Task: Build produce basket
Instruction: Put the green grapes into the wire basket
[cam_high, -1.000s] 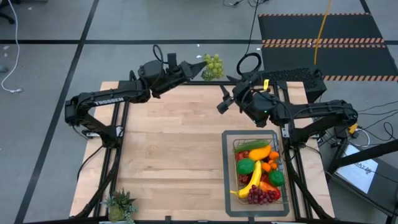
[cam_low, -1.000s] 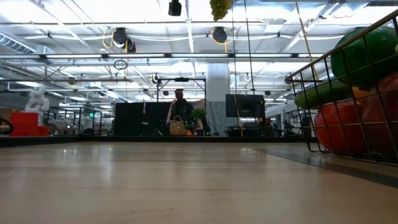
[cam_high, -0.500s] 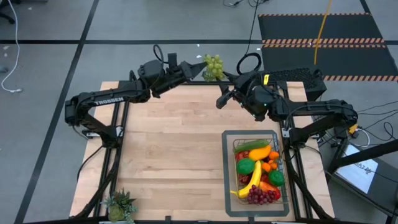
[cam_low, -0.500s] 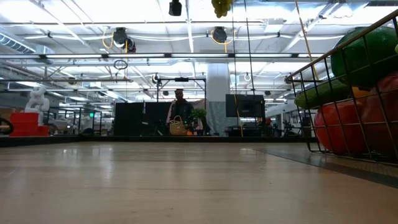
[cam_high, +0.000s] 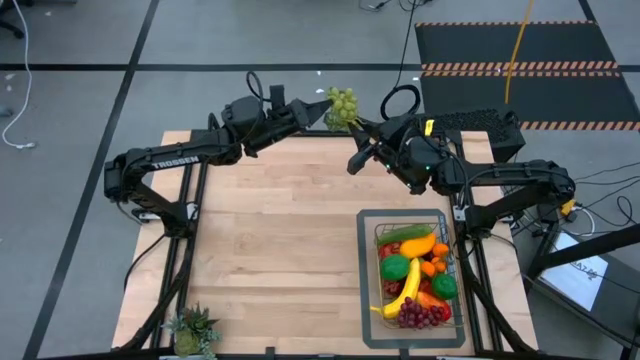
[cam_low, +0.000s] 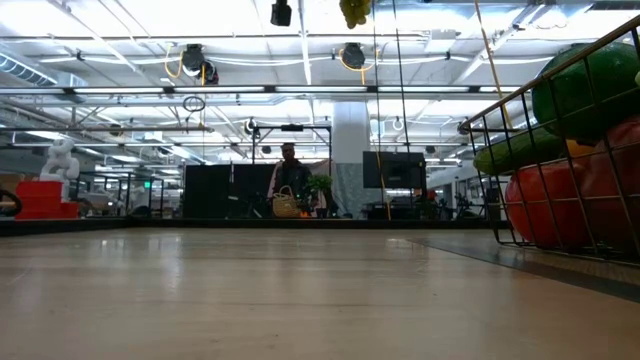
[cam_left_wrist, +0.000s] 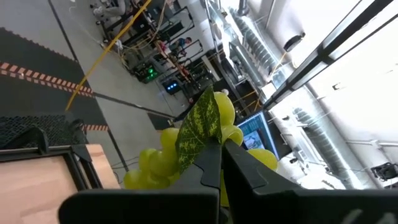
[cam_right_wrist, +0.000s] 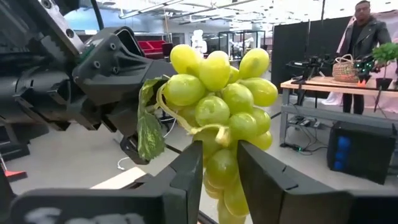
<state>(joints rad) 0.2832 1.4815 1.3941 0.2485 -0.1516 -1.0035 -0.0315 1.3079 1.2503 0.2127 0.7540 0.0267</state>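
You had the left gripper (cam_high: 322, 113) clenched on the leaf of the bunch of pale green plastic grapes (cam_high: 343, 104), held up in the air over the far edge of the light wooden table (cam_high: 270, 230). In the left wrist view the dark fingers (cam_left_wrist: 211, 163) pinched the leaf with the grapes (cam_left_wrist: 163, 163) hanging behind it. You had the right gripper (cam_high: 356, 140) right at the same bunch from the other side; in the right wrist view the grapes (cam_right_wrist: 217, 106) sat between its two fingers (cam_right_wrist: 186, 177), the lowest grapes touching both. The right gripper was still part open around the grapes, not yet closed on them. The dark wire-mesh rectangular basket (cam_high: 452, 268) sat on a flat grey tray (cam_high: 366, 290) at the table's near right, already loaded with toy produce (cam_high: 415, 275). A spiky green potted plant (cam_high: 191, 330) stood at the near left corner. In the low view the basket (cam_low: 560, 150) showed at the right edge, and a person (cam_low: 288, 178) stood far off in the room.
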